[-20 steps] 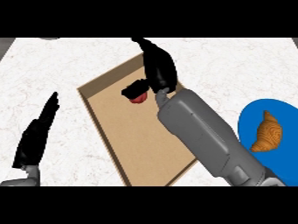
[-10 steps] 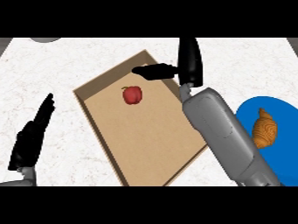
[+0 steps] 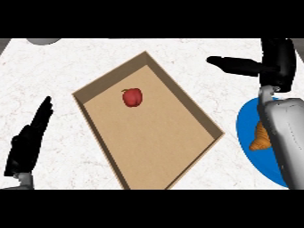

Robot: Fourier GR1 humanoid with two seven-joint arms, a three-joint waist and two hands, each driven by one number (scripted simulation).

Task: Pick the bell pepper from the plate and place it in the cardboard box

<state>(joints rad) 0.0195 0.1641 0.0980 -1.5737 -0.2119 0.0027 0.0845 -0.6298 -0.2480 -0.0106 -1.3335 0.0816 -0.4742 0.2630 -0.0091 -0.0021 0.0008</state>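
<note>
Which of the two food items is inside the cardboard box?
The red bell pepper, lying in the cardboard box. The orange croissant sits on the blue plate instead.

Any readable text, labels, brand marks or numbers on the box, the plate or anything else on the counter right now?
None: no words, numbers or signs show anywhere.
cardboard box: plain brown walls and floor, no print.
blue plate: no marking.
bell pepper: no sticker.

Bell pepper: you had it showing red.
Cardboard box: plain tan-brown for you.
Plate: bright blue.
Pastry on your plate: orange-brown.
Bench: white, faintly veined.
Right robot hand: yours was black.
Left robot hand: black.
</note>
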